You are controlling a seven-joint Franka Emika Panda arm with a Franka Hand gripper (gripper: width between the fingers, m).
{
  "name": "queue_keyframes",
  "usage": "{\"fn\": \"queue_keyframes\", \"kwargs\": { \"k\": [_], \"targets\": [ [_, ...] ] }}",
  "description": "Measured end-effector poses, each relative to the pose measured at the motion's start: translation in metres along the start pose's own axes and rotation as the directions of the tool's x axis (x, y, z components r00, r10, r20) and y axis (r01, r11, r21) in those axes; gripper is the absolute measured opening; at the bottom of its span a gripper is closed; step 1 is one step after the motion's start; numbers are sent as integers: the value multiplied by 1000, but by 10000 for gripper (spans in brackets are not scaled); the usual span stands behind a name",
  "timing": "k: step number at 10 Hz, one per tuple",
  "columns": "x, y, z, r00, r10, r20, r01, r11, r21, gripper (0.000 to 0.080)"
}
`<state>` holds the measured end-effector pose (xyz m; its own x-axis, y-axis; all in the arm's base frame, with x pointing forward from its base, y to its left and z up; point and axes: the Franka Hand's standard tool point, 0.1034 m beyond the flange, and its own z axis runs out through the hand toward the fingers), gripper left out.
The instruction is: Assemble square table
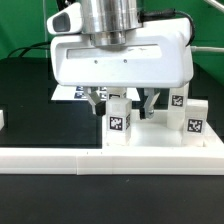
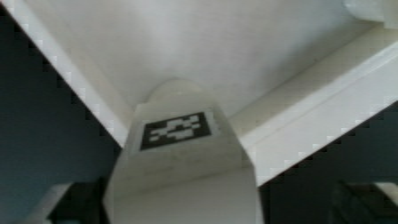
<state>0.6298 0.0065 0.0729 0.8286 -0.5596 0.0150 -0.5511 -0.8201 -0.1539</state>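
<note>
Down by the long white border bar [image 1: 110, 155] at the table's front, the big white plastic square slab [image 1: 120, 60] lies flat among its short white tagged block legs [image 1: 118, 122]; the gripper [image 1: 122, 98] hangs spread wide above it with nothing held; I'd centre on one leg [image 2: 175, 135] and close squarely so it doesn't twist.

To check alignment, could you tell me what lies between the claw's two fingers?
A white tagged leg stands between the open claw's fingers, seen in the exterior view and up close in the wrist view.
</note>
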Motion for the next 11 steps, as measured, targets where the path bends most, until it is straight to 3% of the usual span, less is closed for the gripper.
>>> {"fn": "queue_keyframes", "kwargs": {
  "k": [2,5,7,8,9,10,11],
  "targets": [
    [0,4,1,993,115,2,-115,993,-8,304],
    [0,7,2,917,400,-1,-400,917,-12,299],
    [0,7,2,641,767,-12,-767,641,-32,298],
    [0,6,3,441,897,27,-897,441,-24,298],
    [0,6,3,311,949,59,-949,314,-41,296],
    [0,4,2,257,964,64,-963,261,-61,294],
    [-2,3,3,216,975,57,-974,219,-65,294]
  ]
}}
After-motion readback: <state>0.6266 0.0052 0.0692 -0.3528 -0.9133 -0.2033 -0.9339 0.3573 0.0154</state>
